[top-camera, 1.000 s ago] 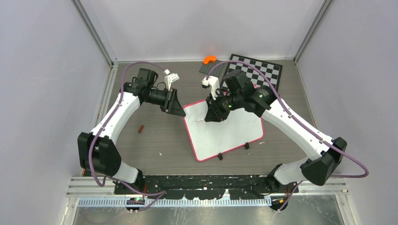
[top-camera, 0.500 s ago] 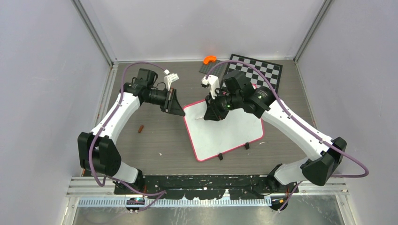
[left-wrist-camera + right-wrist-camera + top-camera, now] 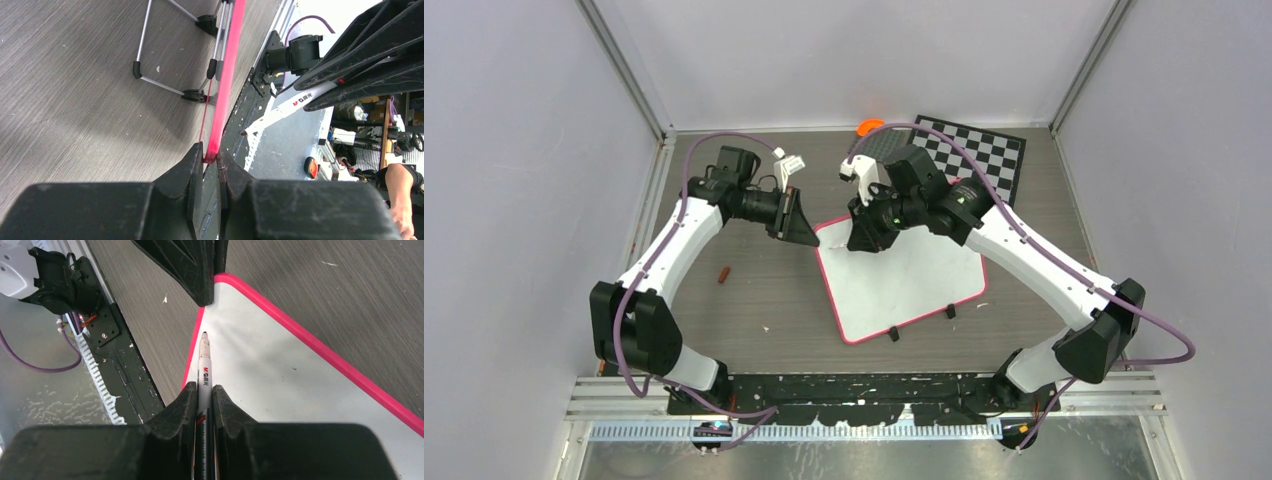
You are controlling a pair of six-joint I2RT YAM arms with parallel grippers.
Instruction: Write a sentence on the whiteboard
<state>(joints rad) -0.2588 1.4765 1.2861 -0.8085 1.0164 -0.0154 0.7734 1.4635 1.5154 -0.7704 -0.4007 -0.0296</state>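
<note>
The whiteboard (image 3: 914,285), white with a pink-red frame, stands propped up on the table with its visible surface blank; the sentence is not in view. My left gripper (image 3: 812,237) (image 3: 210,156) is shut on the board's far-left corner, its jaws pinching the pink frame (image 3: 227,75). My right gripper (image 3: 860,245) (image 3: 204,390) is shut on a white marker (image 3: 203,367). The marker's uncapped tip hovers close over the board's surface (image 3: 290,365) just inside that same corner. The left fingers (image 3: 192,265) show right beyond the tip.
A black-and-white chessboard (image 3: 979,150) lies at the back right, partly under the right arm, with an orange piece (image 3: 870,127) next to it. A small red-brown cap (image 3: 723,273) lies on the table left of the board. Black clip feet (image 3: 893,334) line the board's near edge.
My right arm has swung left and toward the back, carrying the marker closer to the board's far-left corner. The left arm has stayed at that corner.
</note>
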